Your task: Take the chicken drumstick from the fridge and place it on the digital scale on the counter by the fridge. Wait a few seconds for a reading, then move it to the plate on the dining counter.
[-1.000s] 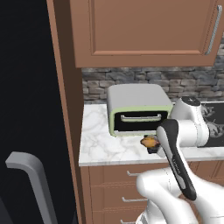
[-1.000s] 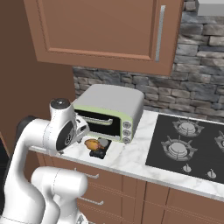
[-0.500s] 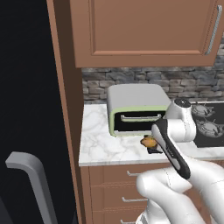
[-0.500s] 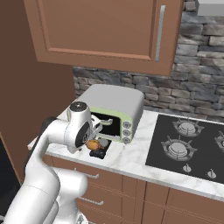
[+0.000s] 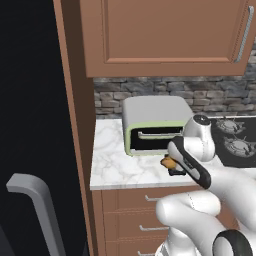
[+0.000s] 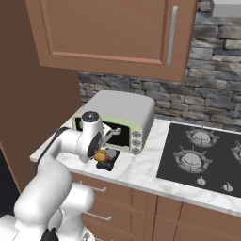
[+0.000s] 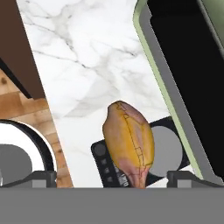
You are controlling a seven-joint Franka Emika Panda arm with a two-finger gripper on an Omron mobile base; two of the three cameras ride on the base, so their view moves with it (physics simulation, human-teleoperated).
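Since the earlier frame the arm has swung left; the golden-brown chicken drumstick (image 7: 129, 143) lies on the small black digital scale (image 7: 162, 154) (on the white marble counter (image 5: 120, 165)), long axis running away between the wide-open gripper's (image 7: 112, 177) jaws.

Items counted: one chicken drumstick (image 7: 129, 142); one digital scale (image 7: 164, 148), black with a grey round pan; one toaster oven (image 6: 123, 117), pale green, with three knobs; one gas hob (image 6: 205, 157), three burners and two knobs visible at right of frame; one marble counter (image 5: 117, 162); one fridge handle (image 5: 37, 210), lower left.
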